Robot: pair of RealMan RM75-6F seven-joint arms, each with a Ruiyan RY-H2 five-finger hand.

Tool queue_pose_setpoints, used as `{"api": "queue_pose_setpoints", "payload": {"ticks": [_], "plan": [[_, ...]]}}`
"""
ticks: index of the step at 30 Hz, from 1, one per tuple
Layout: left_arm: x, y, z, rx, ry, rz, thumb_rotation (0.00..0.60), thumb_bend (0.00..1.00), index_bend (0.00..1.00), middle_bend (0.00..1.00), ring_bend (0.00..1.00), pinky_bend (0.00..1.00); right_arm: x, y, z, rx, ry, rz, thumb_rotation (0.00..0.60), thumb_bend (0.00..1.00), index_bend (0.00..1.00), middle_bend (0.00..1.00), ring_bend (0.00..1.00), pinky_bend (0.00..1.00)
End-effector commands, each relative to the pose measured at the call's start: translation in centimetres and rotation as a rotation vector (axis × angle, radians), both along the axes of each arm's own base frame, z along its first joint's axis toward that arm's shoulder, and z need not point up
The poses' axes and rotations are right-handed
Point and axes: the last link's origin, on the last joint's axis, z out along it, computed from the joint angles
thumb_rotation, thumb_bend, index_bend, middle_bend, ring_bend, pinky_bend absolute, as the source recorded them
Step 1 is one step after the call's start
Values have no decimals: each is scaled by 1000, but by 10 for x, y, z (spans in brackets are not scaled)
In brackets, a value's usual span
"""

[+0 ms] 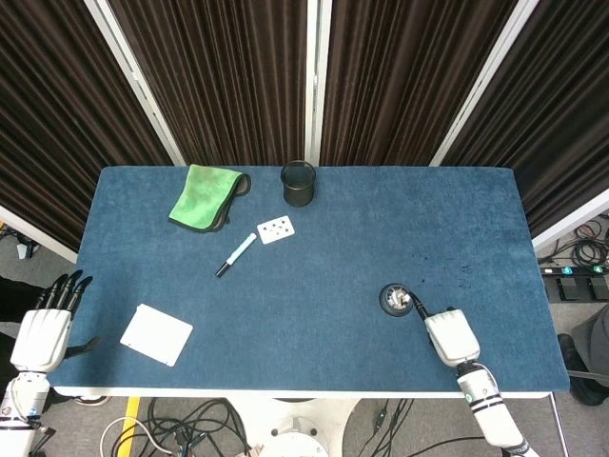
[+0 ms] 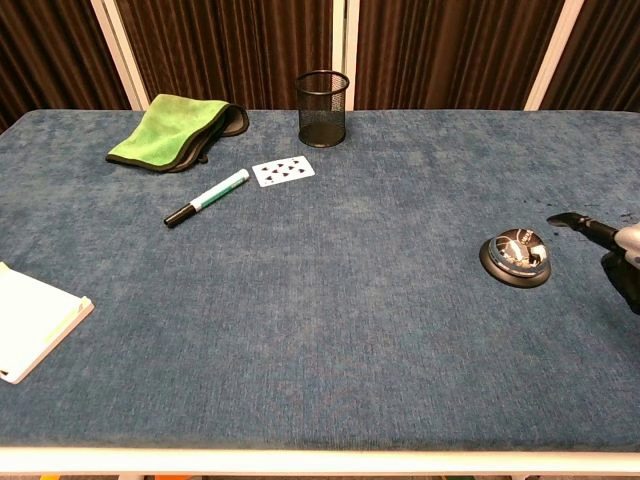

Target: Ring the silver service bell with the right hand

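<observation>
The silver service bell (image 1: 396, 300) on its dark base stands on the blue table (image 1: 324, 276), right of centre toward the front; the chest view shows the bell (image 2: 515, 257) too. My right hand (image 1: 447, 333) hovers just right of it and nearer the front edge. One dark finger (image 1: 419, 307) stretches toward the bell's rim, and the others are tucked out of sight. In the chest view that finger (image 2: 580, 226) points left, slightly above and beside the bell, with a small gap. My left hand (image 1: 46, 328) hangs off the table's front left corner, fingers spread, holding nothing.
A white notepad (image 1: 156, 334) lies near the front left. A marker (image 1: 235, 255), a playing card (image 1: 276, 228), a black mesh cup (image 1: 298, 183) and a green cloth (image 1: 203, 196) sit toward the back left.
</observation>
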Motion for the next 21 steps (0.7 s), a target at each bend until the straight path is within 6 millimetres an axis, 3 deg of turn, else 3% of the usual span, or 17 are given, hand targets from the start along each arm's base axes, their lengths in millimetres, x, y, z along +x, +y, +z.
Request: {"api": "queue_pose_setpoints", "payload": {"ticks": [1,21], "plan": [[0,0,1,3,-1,-1,600,27,89,11,0,167,1,-1,-3,6,3,0,600,1000,0,862,723,596],[-1,-1,3,7,-6,-4,600,27,89,11,0,166,3,-11,-14,49,36,-28,600,1000,0,864,723,596]]}}
